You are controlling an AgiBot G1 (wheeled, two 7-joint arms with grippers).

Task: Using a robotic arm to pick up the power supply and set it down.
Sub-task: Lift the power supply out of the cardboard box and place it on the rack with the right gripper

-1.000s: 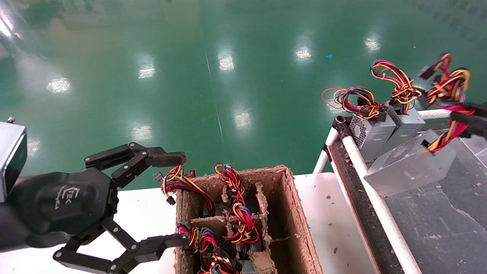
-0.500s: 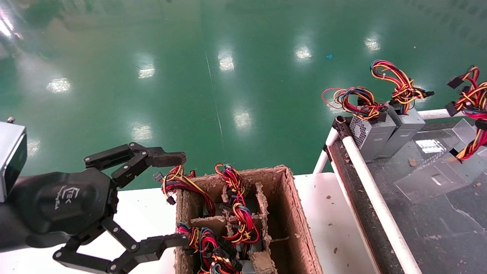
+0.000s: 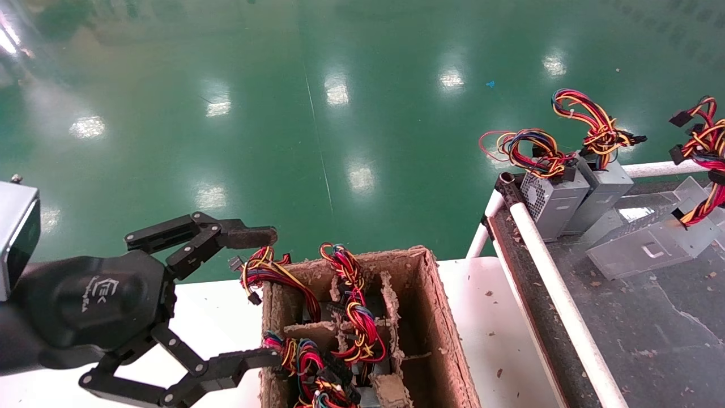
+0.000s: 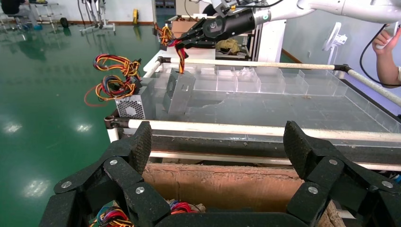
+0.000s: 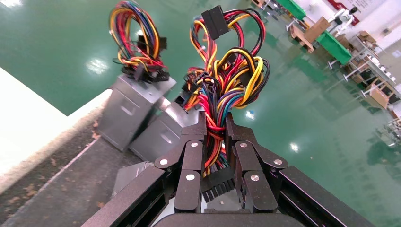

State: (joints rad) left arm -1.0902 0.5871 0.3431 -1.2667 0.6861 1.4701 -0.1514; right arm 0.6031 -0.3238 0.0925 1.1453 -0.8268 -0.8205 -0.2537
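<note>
Power supply (image 3: 651, 249), a silver-grey sheet-metal box with a perforated face, lies tilted on the dark, scuffed belt (image 3: 651, 340) at the right, just beside two more boxes (image 3: 572, 198) of the same make that stand against the white rail (image 3: 558, 294). Its wires (image 3: 699, 150), a glossy bundle of red, yellow and orange with square black plugs, rise from its far end. From the right wrist, the right gripper (image 5: 215, 142) has its two jointed black fingers pressed nearly together on that bundle, pinching the strands between the pads while the loops fan out above. The left wrist view shows the same: the black hand up over the belt, the box hanging slanted from the cords with its lower end down at the surface.

The left gripper (image 3: 255, 294) hovers at the near left, rounded matte palm with a white logo, linkage fingers spread wide and holding nothing, at the edge of a rough brown fibre crate (image 3: 436, 317). The crate is split by ragged dividers, and coiled wire bundles stick out of its cells. It sits on a smooth white table (image 3: 487, 317) flecked with brown crumbs. Beyond lies shiny green floor (image 3: 340, 113).
</note>
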